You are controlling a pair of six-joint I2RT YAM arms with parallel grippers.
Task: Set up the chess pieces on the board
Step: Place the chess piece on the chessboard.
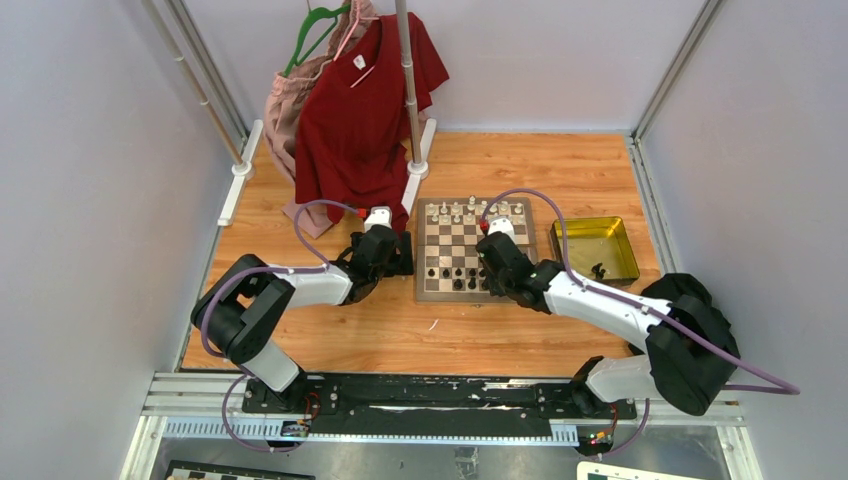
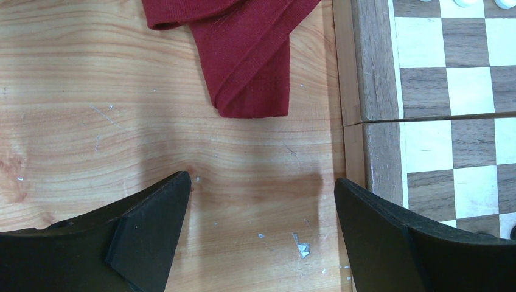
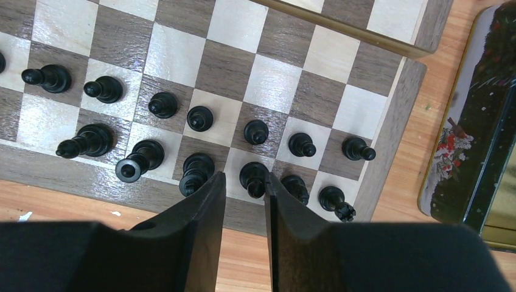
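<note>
Nothing readable is showing. A white tag [image 1: 358, 62] on the shirt [image 1: 355, 130] and a printed picture on the tin [image 3: 462, 128] are appearing too blurred for letters.

Bright, even light falls from above, and the arms cast only soft, faint shadows on the surface [image 1: 470, 335]. In the right wrist view, pale glare sits on the cream squares of the board [image 3: 274, 79]. The black jaws along the bottom edge look slightly soft.
</note>
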